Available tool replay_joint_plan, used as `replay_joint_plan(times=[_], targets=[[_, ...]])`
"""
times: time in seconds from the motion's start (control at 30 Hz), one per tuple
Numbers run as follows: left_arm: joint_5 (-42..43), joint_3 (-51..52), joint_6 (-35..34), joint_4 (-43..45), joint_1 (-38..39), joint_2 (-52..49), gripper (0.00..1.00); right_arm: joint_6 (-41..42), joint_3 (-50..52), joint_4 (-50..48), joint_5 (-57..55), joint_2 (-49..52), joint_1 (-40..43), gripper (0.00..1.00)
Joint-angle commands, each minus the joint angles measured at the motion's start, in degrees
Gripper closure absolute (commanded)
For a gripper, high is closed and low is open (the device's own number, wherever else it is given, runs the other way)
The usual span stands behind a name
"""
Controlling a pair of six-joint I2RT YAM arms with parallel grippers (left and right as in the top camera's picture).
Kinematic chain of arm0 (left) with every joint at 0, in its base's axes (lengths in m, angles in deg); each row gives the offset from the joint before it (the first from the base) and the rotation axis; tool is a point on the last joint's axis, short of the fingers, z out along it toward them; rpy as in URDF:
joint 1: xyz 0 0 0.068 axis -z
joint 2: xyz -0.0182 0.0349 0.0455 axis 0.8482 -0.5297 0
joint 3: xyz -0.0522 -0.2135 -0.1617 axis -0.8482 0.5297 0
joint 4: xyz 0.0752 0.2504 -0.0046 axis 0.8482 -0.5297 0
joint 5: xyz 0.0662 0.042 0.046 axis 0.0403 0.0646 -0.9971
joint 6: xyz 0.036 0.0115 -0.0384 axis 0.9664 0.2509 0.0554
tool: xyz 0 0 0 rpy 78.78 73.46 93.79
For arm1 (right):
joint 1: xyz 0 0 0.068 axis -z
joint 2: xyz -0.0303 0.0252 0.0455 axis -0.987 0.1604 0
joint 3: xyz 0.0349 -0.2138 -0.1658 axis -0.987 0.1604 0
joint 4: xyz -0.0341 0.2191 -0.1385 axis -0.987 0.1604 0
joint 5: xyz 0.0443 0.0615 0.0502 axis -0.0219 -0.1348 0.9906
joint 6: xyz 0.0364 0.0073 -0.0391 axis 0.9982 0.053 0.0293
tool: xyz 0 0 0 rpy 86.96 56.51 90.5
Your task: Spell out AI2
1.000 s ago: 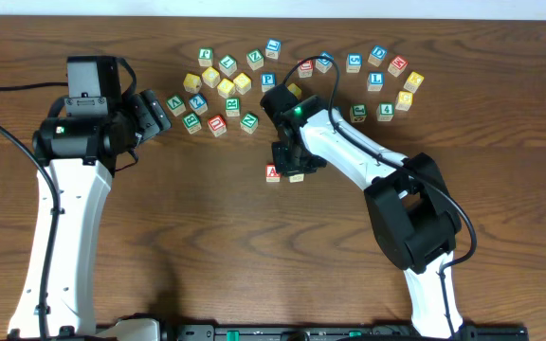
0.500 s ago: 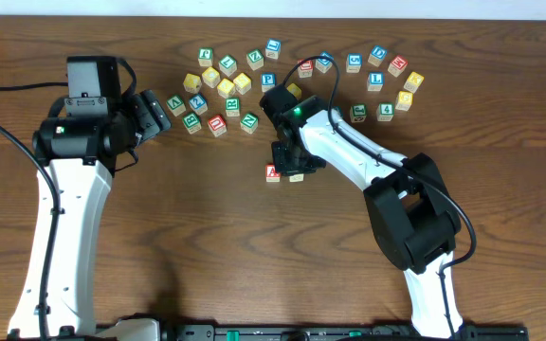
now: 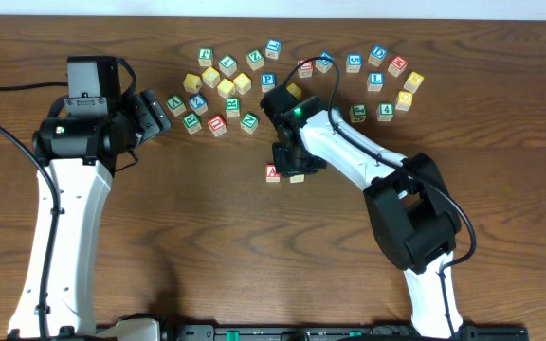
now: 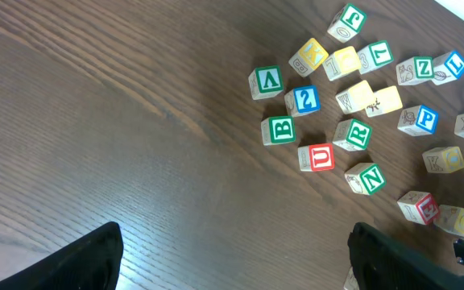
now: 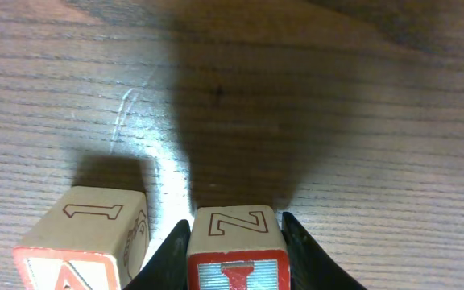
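Note:
A block with a red A point(image 3: 272, 173) sits on the table's middle; it also shows in the right wrist view point(image 5: 83, 242). My right gripper point(image 3: 296, 170) is shut on the I block point(image 5: 236, 246), which has a red I on top and an outlined Z on its side. The I block stands right of the A block with a narrow gap between them, on or just above the wood. My left gripper point(image 4: 232, 258) is open and empty over bare wood, near the loose blocks' left edge point(image 3: 150, 112). A block with a 2 can be picked out.
Several loose letter blocks lie in a cluster at the back point(image 3: 226, 87), with more at the back right point(image 3: 387, 80). In the left wrist view the nearest are the B point(image 4: 280, 130), U point(image 4: 319, 157) and N point(image 4: 366, 178) blocks.

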Motion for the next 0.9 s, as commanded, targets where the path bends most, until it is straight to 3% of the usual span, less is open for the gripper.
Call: replay_joint_plan(times=[0.0,0.13,0.67,0.87], targets=[[-0.35,-0.24,-0.11,-0.15,-0.17,-0.44,0.12,1.03,1.09,0.57,-0.17,0.15,-0.98,0.71],[-0.33,-0.24,-0.11,-0.15,-0.17,-0.44,0.12,1.03,1.09,0.72,0.42,0.15,-0.98,0.62],[-0.35,-0.24,-0.11,-0.15,-0.17,-0.44,0.12,-1.03,-6.32,5.73,0.37,-1.9,-0.81,0.62],[-0.35,-0.24,-0.11,-0.15,-0.17,-0.44,0.12,-3.91,-8.48,6.54,0.31,-7.1,1.09,0.49]])
